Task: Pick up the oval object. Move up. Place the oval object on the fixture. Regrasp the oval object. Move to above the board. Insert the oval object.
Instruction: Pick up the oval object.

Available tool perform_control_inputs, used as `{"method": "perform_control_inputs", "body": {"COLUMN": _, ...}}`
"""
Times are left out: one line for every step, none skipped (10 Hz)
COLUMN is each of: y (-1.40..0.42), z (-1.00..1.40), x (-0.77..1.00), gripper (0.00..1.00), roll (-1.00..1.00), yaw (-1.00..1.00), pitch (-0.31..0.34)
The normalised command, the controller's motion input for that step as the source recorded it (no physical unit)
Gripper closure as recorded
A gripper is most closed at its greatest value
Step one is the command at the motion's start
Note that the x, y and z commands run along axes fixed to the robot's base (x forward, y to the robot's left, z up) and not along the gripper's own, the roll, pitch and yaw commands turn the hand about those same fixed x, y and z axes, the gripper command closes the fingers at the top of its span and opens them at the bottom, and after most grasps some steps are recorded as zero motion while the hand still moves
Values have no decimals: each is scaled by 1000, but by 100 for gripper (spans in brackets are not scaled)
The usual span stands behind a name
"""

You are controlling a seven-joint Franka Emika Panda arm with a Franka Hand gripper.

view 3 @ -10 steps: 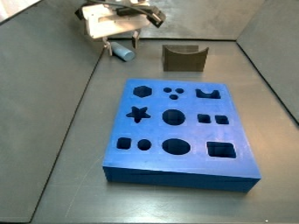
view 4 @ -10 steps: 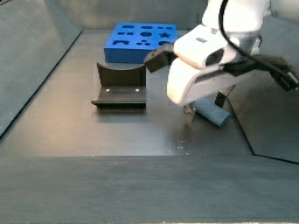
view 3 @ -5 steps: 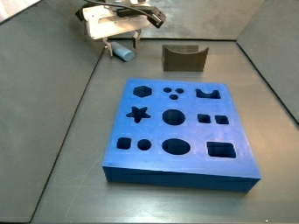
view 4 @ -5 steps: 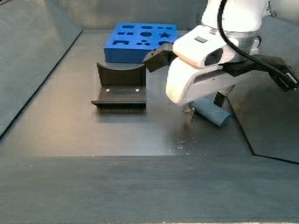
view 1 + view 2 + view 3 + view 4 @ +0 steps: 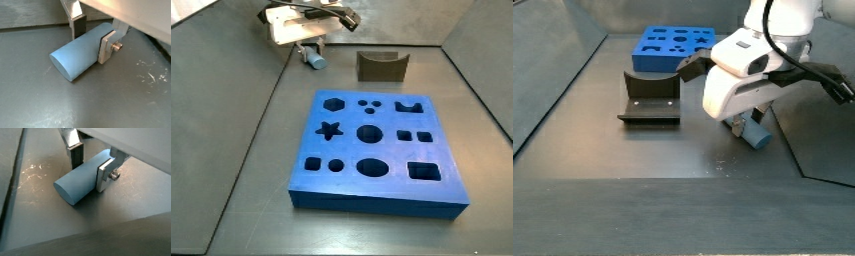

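Observation:
The oval object (image 5: 73, 55) is a pale blue-grey peg lying on its side on the grey floor, also seen in the wrist view (image 5: 77, 183). My gripper (image 5: 92, 44) straddles it, and both silver fingers press on its sides, shut on it. In a side view the gripper (image 5: 309, 48) and peg (image 5: 311, 60) are at the far left corner. The olive-brown fixture (image 5: 381, 66) stands to their right. The blue board (image 5: 398, 150) lies nearer the front. The gripper (image 5: 750, 128), peg (image 5: 756, 138), fixture (image 5: 649, 98) and board (image 5: 660, 62) also show in a side view.
Grey walls enclose the floor, and one wall (image 5: 251, 40) runs close behind the gripper. The white arm body (image 5: 740, 80) hangs over the peg. Scratch marks (image 5: 150, 75) lie on the floor beside the peg.
The fingers have closed in onto the peg's sides. The peg has shifted slightly on the floor. The arm has hardly moved.

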Motion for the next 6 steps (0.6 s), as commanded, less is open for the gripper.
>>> {"method": "perform_control_inputs", "body": {"y": 0, "z": 0, "x": 0, "gripper": 100, "roll": 0, "yaw": 0, "pitch": 0}}
{"method": "perform_control_inputs", "body": {"y": 0, "z": 0, "x": 0, "gripper": 100, "roll": 0, "yaw": 0, "pitch": 0}}
{"method": "perform_control_inputs", "body": {"y": 0, "z": 0, "x": 0, "gripper": 100, "roll": 0, "yaw": 0, "pitch": 0}}
{"method": "perform_control_inputs", "body": {"y": 0, "z": 0, "x": 0, "gripper": 100, "roll": 0, "yaw": 0, "pitch": 0}}
{"method": "perform_control_inputs", "body": {"y": 0, "z": 0, "x": 0, "gripper": 100, "roll": 0, "yaw": 0, "pitch": 0}}
{"method": "perform_control_inputs", "body": {"y": 0, "z": 0, "x": 0, "gripper": 100, "roll": 0, "yaw": 0, "pitch": 0}}
